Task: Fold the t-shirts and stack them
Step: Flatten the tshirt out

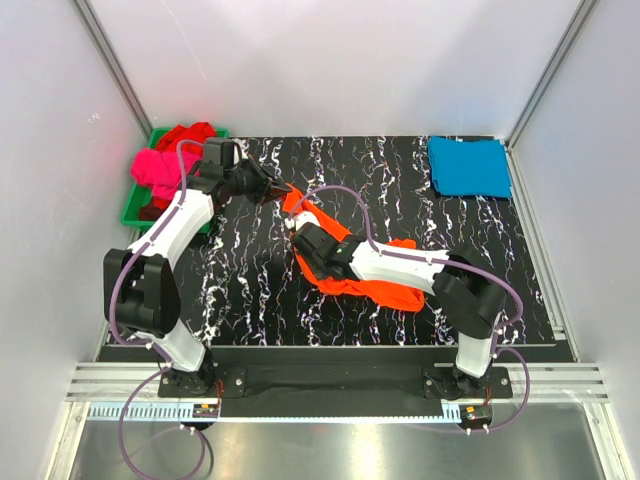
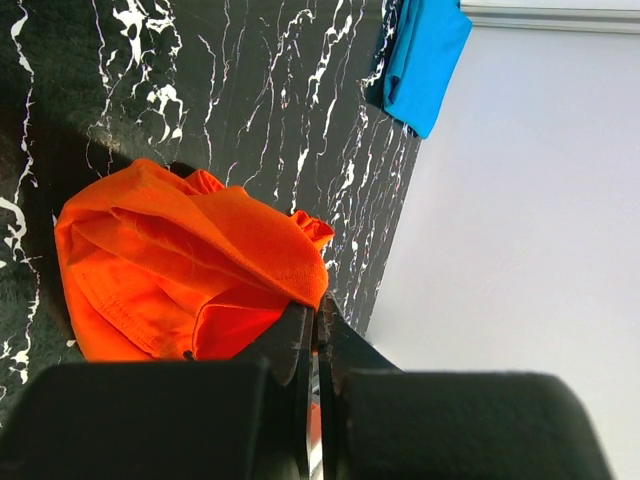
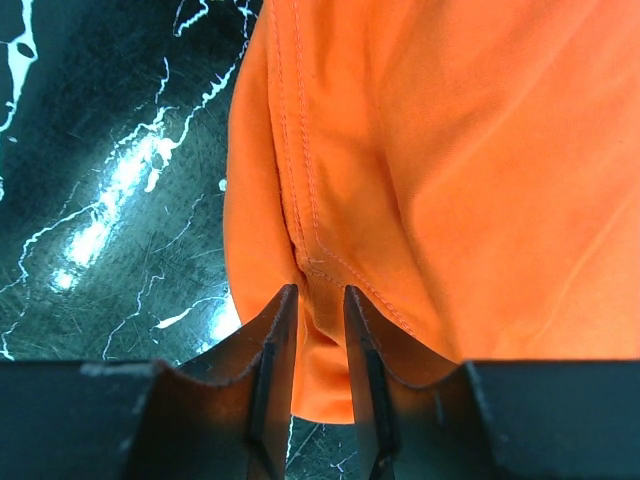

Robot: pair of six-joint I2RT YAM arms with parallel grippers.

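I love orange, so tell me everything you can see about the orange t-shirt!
The orange t-shirt is bright, soft-looking cotton with stitched seams. It is crumpled, not folded, and stretches across the middle of the black marbled table. The left gripper pinches one bunched end at the far side. The right gripper has a seamed fold between its fingers. The rest lies rumpled on the table.

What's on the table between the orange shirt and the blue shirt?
Nothing. The top view shows only bare black table between the orange shirt and the blue shirt.
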